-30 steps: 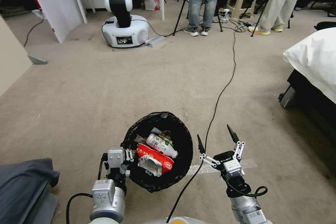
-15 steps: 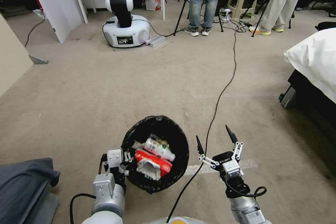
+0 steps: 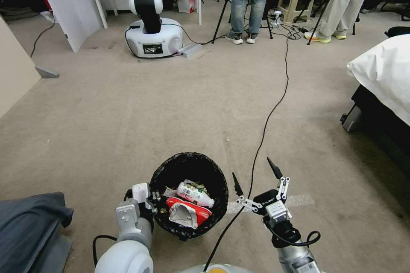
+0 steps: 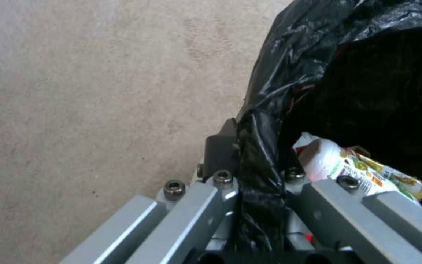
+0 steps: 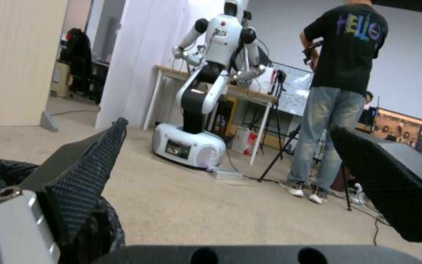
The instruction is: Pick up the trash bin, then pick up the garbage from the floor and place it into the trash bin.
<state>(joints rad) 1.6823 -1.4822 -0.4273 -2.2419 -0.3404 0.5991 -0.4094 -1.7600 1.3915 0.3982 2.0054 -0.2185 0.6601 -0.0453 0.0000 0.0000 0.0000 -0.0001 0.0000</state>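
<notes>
Lower centre of the head view, the left gripper (image 3: 154, 199) pinches the crinkly black-bagged rim of the round trash bin (image 3: 188, 169), holding glossy garbage (image 3: 188, 204); the right gripper (image 3: 257, 178) gapes empty beside it.

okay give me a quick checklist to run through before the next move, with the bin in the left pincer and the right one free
1. Left pincer clamped on the trash bin rim: ok.
2. Bin upright, opening up: ok.
3. Garbage inside the bin, bottle and red wrapper: ok.
4. Right pincer open, holding nothing: ok.
5. Black cable on the carpet, running under the right pincer: not ok.
6. More litter left on the floor: cannot tell.
</notes>
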